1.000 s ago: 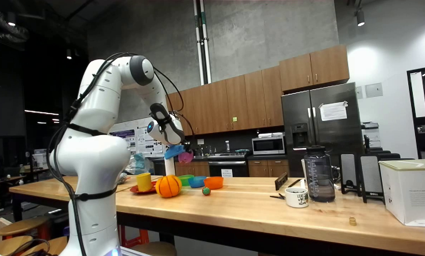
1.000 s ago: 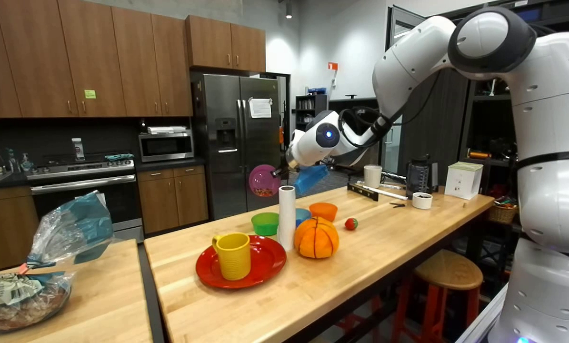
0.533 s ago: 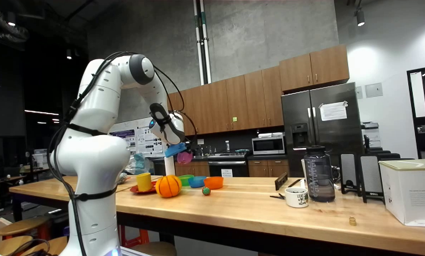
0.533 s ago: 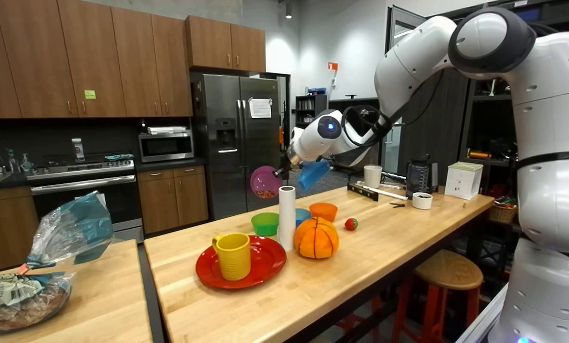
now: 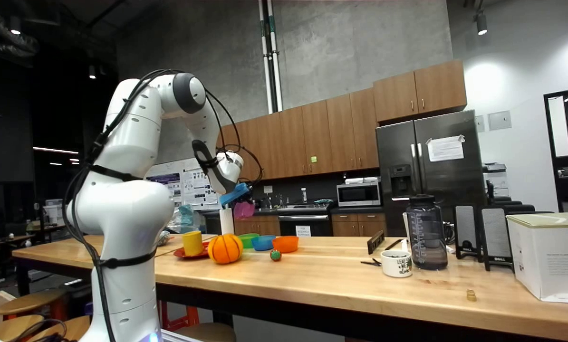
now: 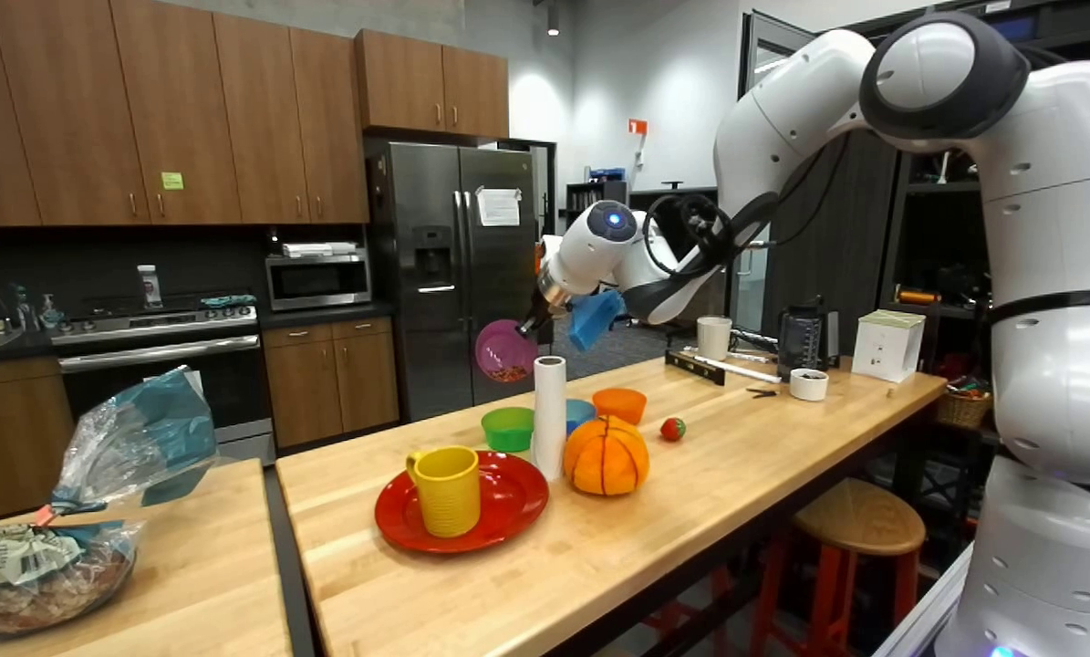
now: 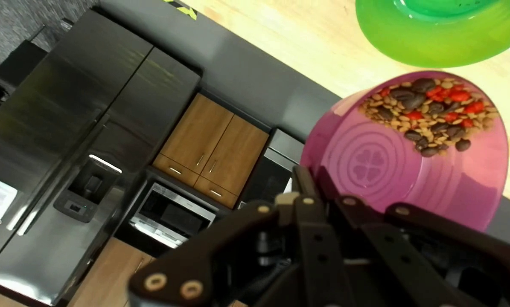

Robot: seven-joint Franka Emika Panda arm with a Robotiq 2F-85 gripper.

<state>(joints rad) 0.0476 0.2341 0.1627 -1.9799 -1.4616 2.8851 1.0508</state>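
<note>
My gripper [image 7: 313,172] is shut on the rim of a pink bowl [image 7: 365,149], one finger inside and one outside. The bowl is strongly tilted; seeds, dark beans and red bits [image 7: 434,106] lie heaped against its lower wall. In both exterior views the pink bowl [image 6: 505,349] [image 5: 244,210] hangs in the air above the far side of the table. Below it stands a green bowl [image 6: 508,431], whose rim [image 7: 402,47] shows close by in the wrist view. A blue bowl [image 5: 263,242] and an orange bowl [image 5: 285,243] stand beside the green one.
A tall white roll [image 6: 549,420] stands upright near the bowls, beside an orange plush basketball [image 6: 607,456]. A yellow mug [image 6: 449,493] sits on a red plate [image 6: 517,516]. A strawberry [image 6: 672,429] lies nearby. Toward the far end are a level, white cup [image 5: 397,263] and bottle [image 5: 426,232].
My wrist has turned and swung slightly, tilting the blue wrist part more steeply. The pink bowl has shifted only a little and stays gripped, its contents still inside.
</note>
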